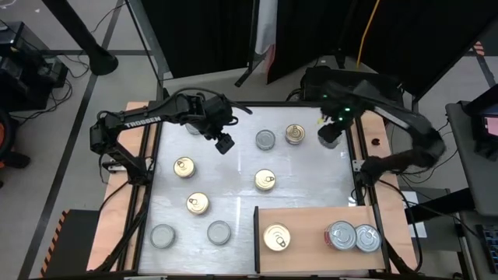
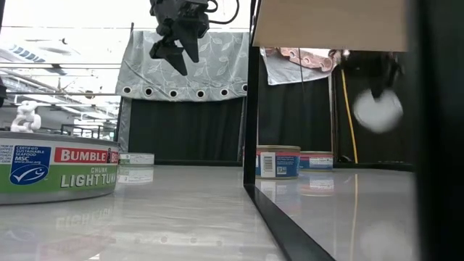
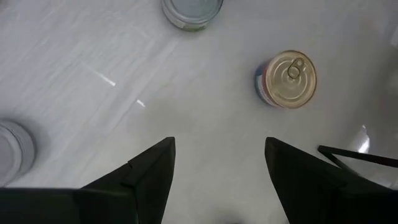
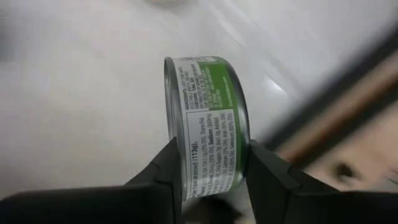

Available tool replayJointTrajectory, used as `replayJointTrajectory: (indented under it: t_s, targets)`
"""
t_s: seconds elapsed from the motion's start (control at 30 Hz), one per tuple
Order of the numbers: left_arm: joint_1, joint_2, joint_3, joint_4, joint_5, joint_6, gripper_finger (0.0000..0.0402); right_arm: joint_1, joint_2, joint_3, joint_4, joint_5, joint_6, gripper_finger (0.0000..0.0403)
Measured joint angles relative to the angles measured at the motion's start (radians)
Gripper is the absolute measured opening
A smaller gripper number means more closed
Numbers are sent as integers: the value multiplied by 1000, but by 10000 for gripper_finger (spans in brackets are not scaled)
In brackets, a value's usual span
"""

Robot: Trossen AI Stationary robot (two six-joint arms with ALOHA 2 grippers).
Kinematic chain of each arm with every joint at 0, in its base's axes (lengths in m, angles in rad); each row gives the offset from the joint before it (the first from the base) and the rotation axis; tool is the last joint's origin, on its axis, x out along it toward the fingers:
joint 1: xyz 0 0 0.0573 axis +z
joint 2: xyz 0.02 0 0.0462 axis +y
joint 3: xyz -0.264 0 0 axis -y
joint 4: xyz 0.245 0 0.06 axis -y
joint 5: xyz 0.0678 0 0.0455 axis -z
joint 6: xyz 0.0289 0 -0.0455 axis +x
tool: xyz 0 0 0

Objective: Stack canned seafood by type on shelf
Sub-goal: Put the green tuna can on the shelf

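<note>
Green-labelled tin (image 4: 208, 124) clamped in right end effector (image 4: 208, 171), off table.

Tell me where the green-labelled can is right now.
The green-labelled can is gripped in the right end effector, at the table's far right edge in the high view, just right of a gold-top can.

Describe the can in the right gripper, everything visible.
The can is a small flat round tin with a green-and-white printed label band and metal rims. It sits pinched by its flat faces between the right gripper's dark fingers, turned on edge, lifted off the white table near its far right corner. Nothing else touches it.
</note>
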Motion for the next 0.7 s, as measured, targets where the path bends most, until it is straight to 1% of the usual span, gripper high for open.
replayJointTrajectory:
  t_s: [0.1,0.17,0.2,0.27,0.3,0.4,0.47,0.53,0.63,0.7]
  targets:
    - [-16,0,0,0,1,-51,248,70,-143,54,3,-209,106,110]
    - [-34,0,0,0,4,-95,248,134,-239,77,2,-355,214,110]
    - [-42,0,0,0,4,-118,248,174,-287,83,0,-408,274,111]
    - [-65,0,0,0,9,-166,248,268,-377,89,6,-473,407,116]
    - [-77,0,0,0,10,-190,248,318,-420,89,21,-490,473,118]
    - [-116,0,0,1,11,-261,248,454,-524,88,114,-493,661,118]
    - [-143,0,0,1,11,-298,248,515,-576,89,208,-481,735,118]
    - [-166,0,0,1,11,-342,248,552,-597,90,305,-479,759,118]
    - [-200,0,0,4,11,-417,248,580,-582,89,472,-484,762,119]
    - [-221,0,6,4,11,-455,248,593,-548,89,594,-531,759,119]
